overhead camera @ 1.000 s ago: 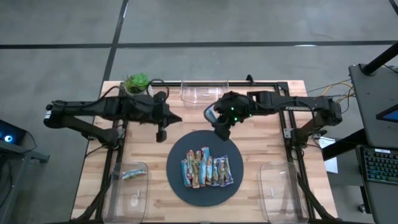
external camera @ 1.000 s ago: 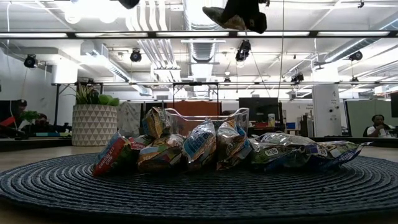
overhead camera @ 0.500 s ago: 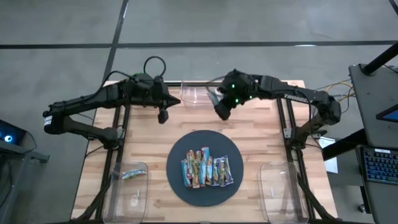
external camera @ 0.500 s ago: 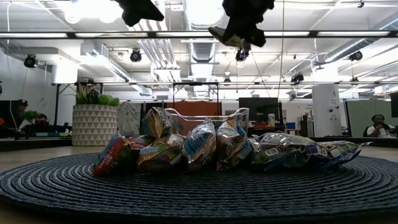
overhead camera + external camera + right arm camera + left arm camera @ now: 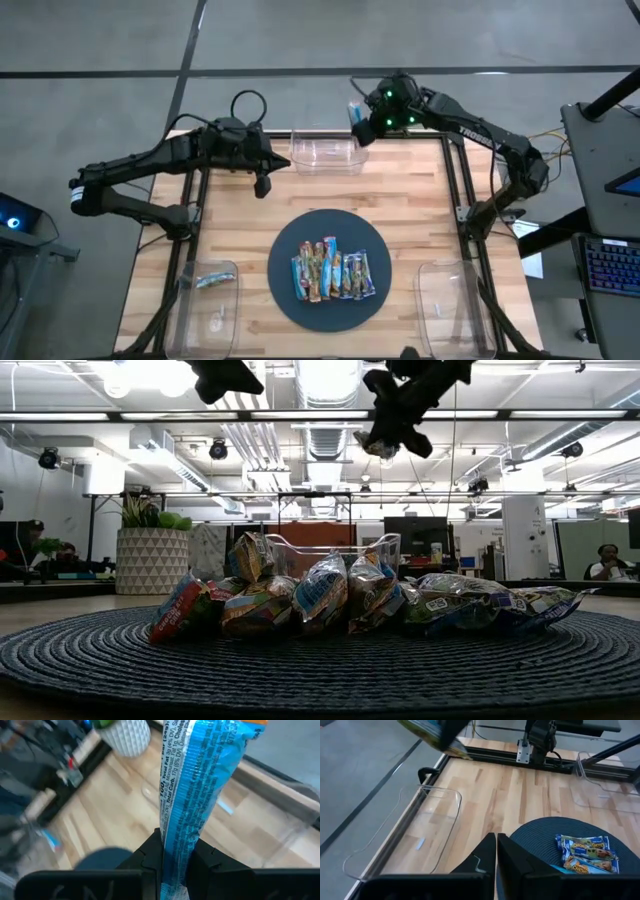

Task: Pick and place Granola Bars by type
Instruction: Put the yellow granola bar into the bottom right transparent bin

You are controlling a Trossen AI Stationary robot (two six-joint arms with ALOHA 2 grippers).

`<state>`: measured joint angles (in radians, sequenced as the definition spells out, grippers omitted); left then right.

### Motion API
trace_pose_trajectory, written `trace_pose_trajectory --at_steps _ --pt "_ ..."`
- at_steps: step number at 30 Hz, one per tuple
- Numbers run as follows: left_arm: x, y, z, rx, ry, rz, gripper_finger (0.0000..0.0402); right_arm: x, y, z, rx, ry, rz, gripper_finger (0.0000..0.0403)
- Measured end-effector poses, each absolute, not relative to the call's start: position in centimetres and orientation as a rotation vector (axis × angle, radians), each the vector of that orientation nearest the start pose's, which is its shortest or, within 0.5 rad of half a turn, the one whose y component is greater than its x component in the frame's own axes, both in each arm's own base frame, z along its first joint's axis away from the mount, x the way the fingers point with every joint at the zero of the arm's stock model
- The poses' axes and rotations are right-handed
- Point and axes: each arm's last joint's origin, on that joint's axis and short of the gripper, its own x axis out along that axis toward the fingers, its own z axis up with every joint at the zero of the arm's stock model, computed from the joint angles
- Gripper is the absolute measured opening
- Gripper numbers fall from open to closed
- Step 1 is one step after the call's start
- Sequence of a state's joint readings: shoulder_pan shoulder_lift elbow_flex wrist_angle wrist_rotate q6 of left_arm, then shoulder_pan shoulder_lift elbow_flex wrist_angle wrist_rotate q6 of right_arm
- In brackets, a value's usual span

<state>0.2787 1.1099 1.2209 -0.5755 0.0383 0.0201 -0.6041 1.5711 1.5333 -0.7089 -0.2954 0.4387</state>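
Note:
Several granola bars point(image 5: 331, 270) lie side by side on the dark round mat point(image 5: 290, 245); the low view shows them too point(image 5: 320, 595). One bar point(image 5: 212, 281) lies in the left near bin point(image 5: 190, 310). My right gripper point(image 5: 360, 128) is shut on a bright blue bar point(image 5: 354, 109) high over the right end of the far clear bin point(image 5: 325, 152). My left gripper point(image 5: 262, 186) hangs shut and holds nothing, left of that bin, above the bare wood. My right gripper pinches one end of the blue bar point(image 5: 172, 845) between its two fingers. The bar runs on past the fingertips, along the fingers, its printed back seam toward the camera. It is lifted clear, slanting down toward the table's far edge point(image 5: 375, 445).
A second clear bin point(image 5: 455, 300) stands at the near right. A small potted plant point(image 5: 150, 550) stands at the far left corner. Bare wood lies between the mat and the far bin point(image 5: 405, 827).
My right gripper has swung from over the mat's far rim toward the table's far edge, rolling as it went, with the blue bar still in its fingers and clear of everything. My left gripper has also shifted toward the far edge, then kept still.

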Motion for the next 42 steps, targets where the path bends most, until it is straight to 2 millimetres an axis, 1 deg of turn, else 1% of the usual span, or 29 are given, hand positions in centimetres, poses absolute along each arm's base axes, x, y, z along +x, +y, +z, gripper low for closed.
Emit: trace_pose_trajectory --at_steps 3,7,12,23,26,28,33,36,39,42 --pt "21.8 6.1 38.3 -0.056 0.462 0.232 0.0 28.6 -19.6 35.1 0.763 0.558 -0.435 0.0047" --pt "21.8 6.1 38.3 -0.06 0.462 0.233 0.0 29.2 -20.3 34.3 0.782 0.558 -0.442 0.0047" --pt "21.8 6.1 38.3 -0.068 0.461 0.237 0.0 30.1 -20.9 32.8 0.854 0.586 -0.469 0.0047" --pt "21.7 6.1 38.3 -0.077 0.46 0.24 0.0 31.9 -22.8 28.4 1.013 0.66 -0.56 0.0047" --pt "21.7 6.1 38.3 -0.078 0.46 0.24 0.0 32.2 -23.0 27.6 1.025 0.68 -0.568 0.0047" --pt "21.7 6.1 38.3 -0.078 0.46 0.24 0.0 32.2 -23.0 27.4 1.028 0.69 -0.57 0.0047" --pt "21.7 6.1 38.3 -0.082 0.46 0.241 0.0 32.1 -22.9 27.7 1.01 0.685 -0.56 0.0047" --pt "21.8 6.1 38.3 -0.081 0.46 0.24 0.0 31.8 -22.3 28.8 0.983 0.669 -0.505 0.0047" --pt "21.8 6.1 38.3 -0.081 0.46 0.24 0.0 31.6 -21.0 30.4 0.952 0.659 -0.4 0.0043" --pt "21.8 6.1 38.3 -0.081 0.46 0.24 0.0 31.2 -18.9 32.3 0.886 0.656 -0.313 0.004"
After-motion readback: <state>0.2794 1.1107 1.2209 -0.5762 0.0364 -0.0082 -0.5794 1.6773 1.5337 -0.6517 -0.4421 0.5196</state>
